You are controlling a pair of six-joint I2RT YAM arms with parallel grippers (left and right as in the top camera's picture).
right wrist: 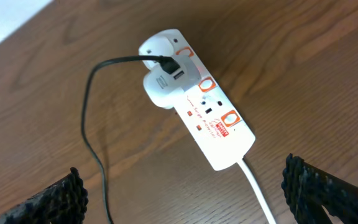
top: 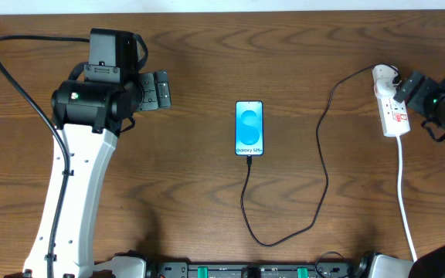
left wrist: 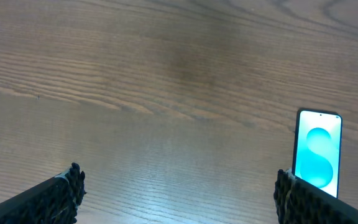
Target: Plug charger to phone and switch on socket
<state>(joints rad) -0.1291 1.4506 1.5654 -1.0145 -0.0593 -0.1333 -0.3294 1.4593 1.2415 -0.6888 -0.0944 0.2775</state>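
The phone (top: 249, 127) lies flat mid-table, its cyan screen lit; it also shows at the right edge of the left wrist view (left wrist: 319, 152). The black charger cable (top: 324, 162) runs from the phone's bottom edge, loops toward the front and rises to the white socket (top: 393, 108) at the far right. In the right wrist view the cable (right wrist: 91, 124) enters a white adapter on the socket (right wrist: 213, 121). My left gripper (top: 161, 89) (left wrist: 179, 186) is open and empty, left of the phone. My right gripper (top: 410, 86) (right wrist: 185, 180) is open and empty, high above the table, right of the socket.
The socket's white cord (top: 404, 193) (right wrist: 258, 193) runs toward the table's front edge on the right. The table's back edge lies just beyond the socket (right wrist: 17, 18). Bare wood lies under the left gripper (left wrist: 166, 93).
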